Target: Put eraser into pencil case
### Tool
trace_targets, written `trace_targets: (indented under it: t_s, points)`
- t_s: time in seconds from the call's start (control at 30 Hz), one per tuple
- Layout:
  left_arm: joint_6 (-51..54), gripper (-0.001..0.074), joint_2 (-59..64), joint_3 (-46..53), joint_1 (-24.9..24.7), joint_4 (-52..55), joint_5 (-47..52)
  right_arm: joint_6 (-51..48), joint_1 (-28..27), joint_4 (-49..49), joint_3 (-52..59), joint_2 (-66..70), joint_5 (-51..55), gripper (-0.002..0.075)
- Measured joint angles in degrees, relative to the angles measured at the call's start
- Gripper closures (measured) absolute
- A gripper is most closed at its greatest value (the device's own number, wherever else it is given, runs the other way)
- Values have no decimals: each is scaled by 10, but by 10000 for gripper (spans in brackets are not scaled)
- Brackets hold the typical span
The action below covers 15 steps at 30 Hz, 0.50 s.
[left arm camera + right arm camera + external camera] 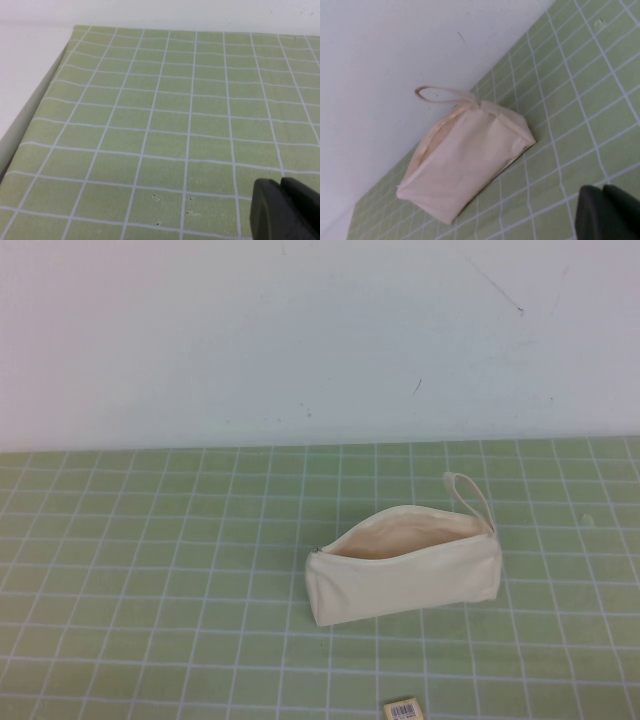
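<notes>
The left gripper (285, 210) hovers over the bare green gridded bench (150, 570), the tiny tan-sleeved eraser (403, 709) lies at the near edge, the unzipped cream fabric pencil case (405, 565) sits right of centre, and the right gripper (607, 212) hangs nearby; both grippers' jaws are shut.

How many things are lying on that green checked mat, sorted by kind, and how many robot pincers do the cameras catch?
Pencil cases: 1, the cream pencil case, zip open
Erasers: 1, the eraser near the mat's front edge
Pincers: 2, the left pincer and the right pincer, each only at its own camera's edge
Total: 4
</notes>
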Motion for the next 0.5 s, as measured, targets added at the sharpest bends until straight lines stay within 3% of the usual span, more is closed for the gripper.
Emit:
trace_targets:
  t_s: [0.2, 0.5]
  points:
    - [0, 737, 0, 0, 0, 0, 0, -142, 0, 11, -18, 0, -5, 727]
    - [0, 737, 0, 0, 0, 0, 0, -439, 0, -40, -255, 142, 133, 727]
